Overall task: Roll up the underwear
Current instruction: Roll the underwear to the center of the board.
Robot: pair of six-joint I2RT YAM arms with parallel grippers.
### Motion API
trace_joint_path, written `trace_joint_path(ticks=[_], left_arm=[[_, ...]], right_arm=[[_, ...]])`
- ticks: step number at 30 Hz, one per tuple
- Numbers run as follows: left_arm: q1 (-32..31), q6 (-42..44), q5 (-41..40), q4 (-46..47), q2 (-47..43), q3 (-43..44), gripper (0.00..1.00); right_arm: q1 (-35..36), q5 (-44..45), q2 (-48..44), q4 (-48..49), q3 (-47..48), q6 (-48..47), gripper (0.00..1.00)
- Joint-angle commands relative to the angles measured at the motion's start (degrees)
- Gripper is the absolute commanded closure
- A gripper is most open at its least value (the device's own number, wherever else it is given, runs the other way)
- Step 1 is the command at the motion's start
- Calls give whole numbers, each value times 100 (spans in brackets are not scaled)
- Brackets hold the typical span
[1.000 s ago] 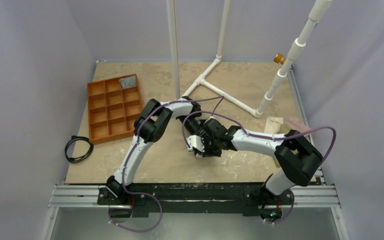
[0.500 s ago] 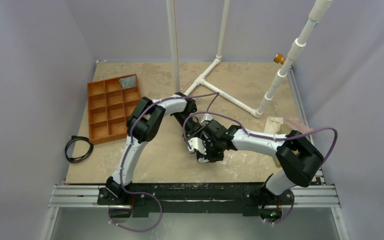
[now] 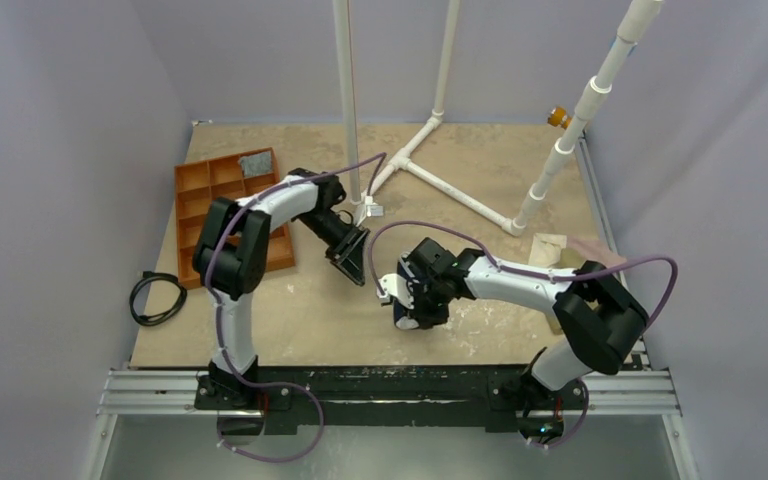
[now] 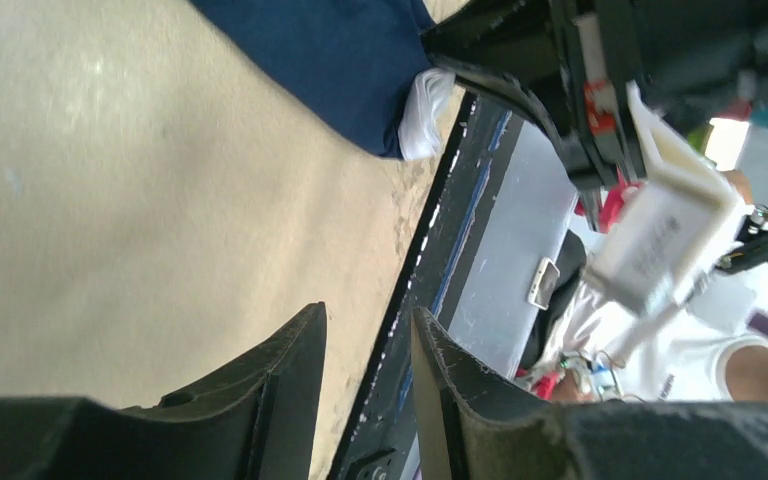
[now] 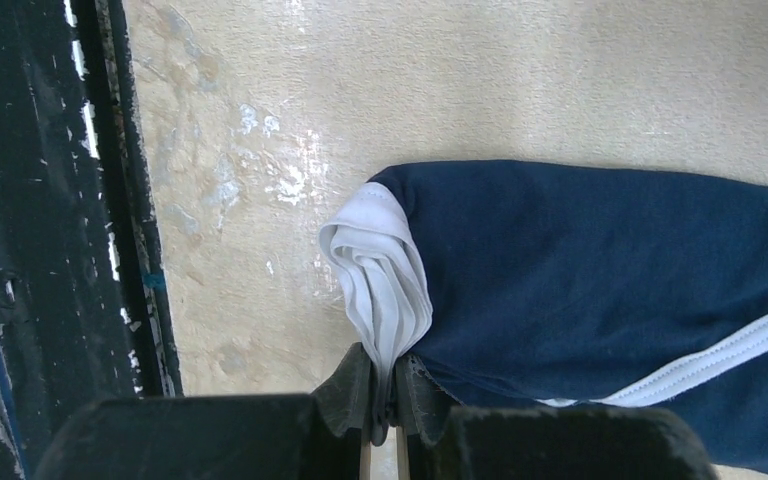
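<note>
At the far left the orange tray (image 3: 228, 215) and the black cable (image 3: 157, 297) lie on the table (image 3: 480, 150), well apart from the work. The left gripper (image 3: 352, 262) hangs above bare table between the tray and the other arm, and it does not touch the cloth. This is where I see the main risk: the underwear (image 5: 600, 260) is held from one end only. If the right arm pulls or lifts from here, the navy body could drag on the surface and open again, because nothing presses on the other end. The grip also takes only the thin white bunched edge (image 5: 380, 280), so this edge may slip out or stretch while the rest does not follow. The garment lies near the front edge of the table, just beside the black rail, so a pull toward the robot could bring it over that edge. Now the tools. In the left wrist view the fingers of the left gripper (image 4: 368, 325) stand a little apart, with a narrow gap and nothing between them. The right gripper (image 5: 385, 385) is closed tight, its fingers pinching the white folds of the underwear at the end nearest the rail.
</note>
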Motion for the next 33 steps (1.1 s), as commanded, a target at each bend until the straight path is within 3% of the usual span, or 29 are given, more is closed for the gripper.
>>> trace_joint_path(ticks=[1,9,17,24,28,33], left_arm=[[349,64,-9,305,-1087,-559,64],[1061,260,46,650,-2483,-1695,65],[1083,295,-576,1398,-4100,-2650,65],[1055,377,-645,1947,-5161,-3054,65],[641,522,-793,2241,-5524,-3188,65],[-335,536,-1373,2981,-5620,-3443,67]], right_arm=[[-246,-478,40,-166,376,-3,100],[-733,-1025,621,-588,973,-277,100],[-983,-1522,1214,-881,1338,-475,100],[-1130,-1869,1690,-1245,1626,-673,100],[-1320,-2142,1992,-1539,1856,-818,100],[-1474,-2397,2396,-1894,2094,-1030,100]])
